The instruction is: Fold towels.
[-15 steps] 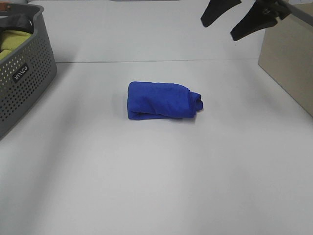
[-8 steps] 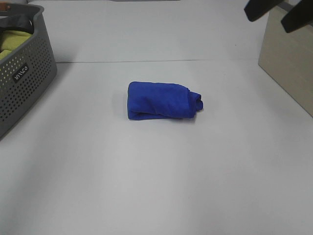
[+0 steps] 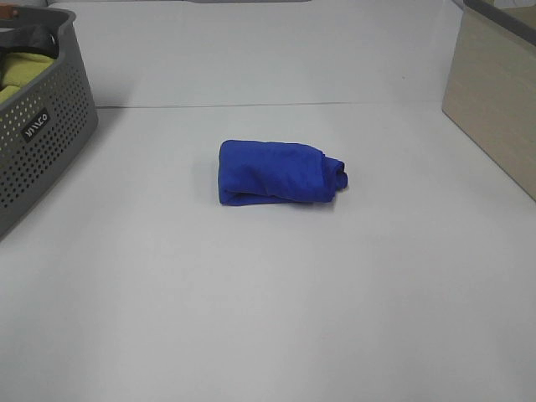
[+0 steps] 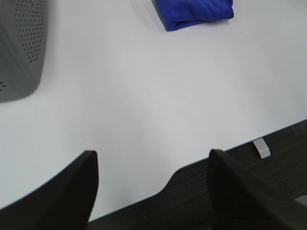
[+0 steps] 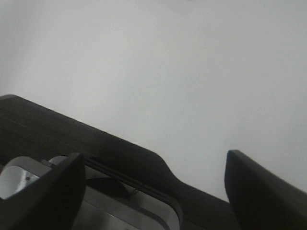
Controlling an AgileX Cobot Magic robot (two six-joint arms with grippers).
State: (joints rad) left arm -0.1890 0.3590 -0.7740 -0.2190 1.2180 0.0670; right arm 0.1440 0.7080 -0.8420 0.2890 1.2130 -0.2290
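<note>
Nearest to me, at the table's front edge, my left gripper [image 4: 151, 179] hangs with its two dark fingers spread wide and nothing between them; through its camera I look past the black edging onto the white table [image 4: 144, 96]. My right gripper [image 5: 153, 187] is just as wide and just as empty, hovering over the edge strip with only bare white surface beyond it. Neither of them shows in the high view.

Further out, about the middle of the table, lies the blue towel [image 3: 280, 172], a compact bundle apart from everything else. It is already doubled over several times, with a layered fold line along the near long side and a small rolled end on my right. I judge the folding to be done or nearly so.

It looks plush, light and limp, so I expect it to sag and unroll if I lift it by one layer. It should not slip in the pads, but a pinch on the top ply alone would peel it open. Were I to move it, I would take the whole thickness at a short end, or squeeze it from both ends at once.

Beyond, to my left, stands the grey basket [image 3: 42, 142] with a yellow-green cloth [image 3: 21, 69] inside; to my right, a pale box [image 3: 494, 109].
</note>
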